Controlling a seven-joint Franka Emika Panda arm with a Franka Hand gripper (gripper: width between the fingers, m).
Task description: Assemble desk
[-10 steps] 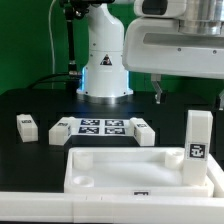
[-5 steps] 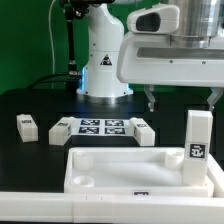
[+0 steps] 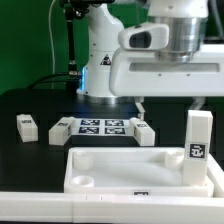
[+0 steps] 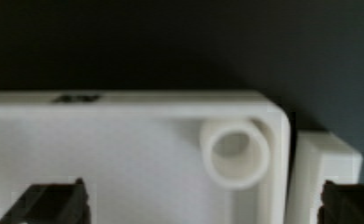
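Wrist view: black two-finger gripper (image 4: 197, 205), jaws released and empty, hangs over white plastic rimmed tabletop (image 4: 108, 140) near its round corner socket (image 4: 234, 156)

The white rimmed tabletop (image 3: 130, 170) (image 4: 108, 140) lay flat with its open side up, a round corner socket (image 3: 85, 182) (image 4: 237, 157) empty. The upright leg (image 3: 197, 140) stood at the tabletop corner on the exterior view's right, tag facing the camera. Beyond the far rim, apart from one another, lay the left leg (image 3: 27, 127), the middle leg (image 3: 59, 130) and the right leg (image 3: 145, 131).
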